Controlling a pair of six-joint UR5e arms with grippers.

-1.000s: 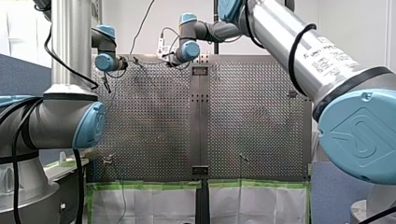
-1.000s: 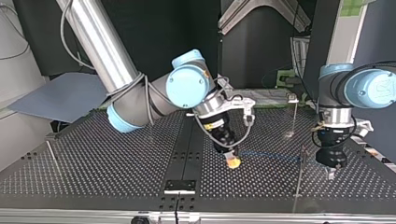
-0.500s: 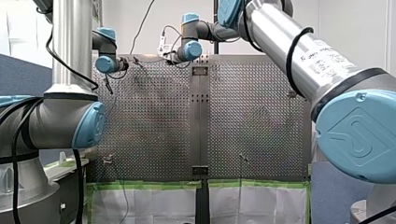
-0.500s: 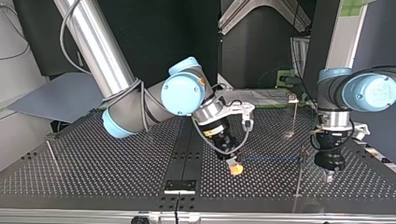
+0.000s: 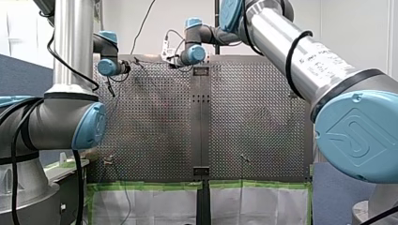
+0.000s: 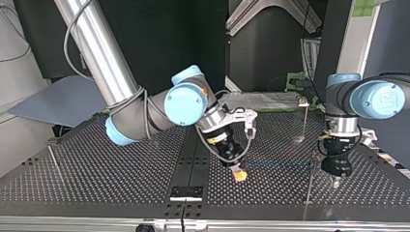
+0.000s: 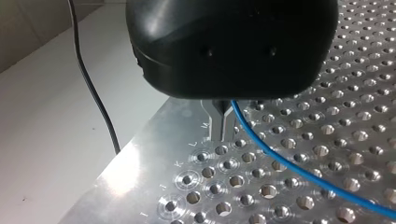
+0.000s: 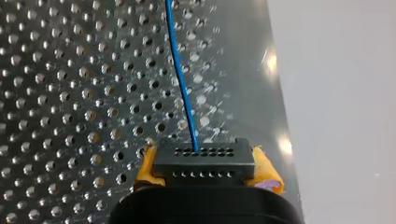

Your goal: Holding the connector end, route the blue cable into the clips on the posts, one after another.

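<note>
Yellow-padded right hand (image 8: 205,169) clamps black connector (image 8: 204,160); left hand (image 7: 223,133) pinches blue cable (image 7: 327,186), taut between.

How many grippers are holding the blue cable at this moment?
2. My right gripper grips the black connector between yellow pads; my left gripper pinches the blue cable further along, beside a thin post.

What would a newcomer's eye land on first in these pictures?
First, the blue cable, drawn in a straight line low over the perforated table, right of the middle in the top view. At one end my right gripper clamps the black connector between its yellow pads. The other end reaches my left gripper, close to the table's edge.
</note>
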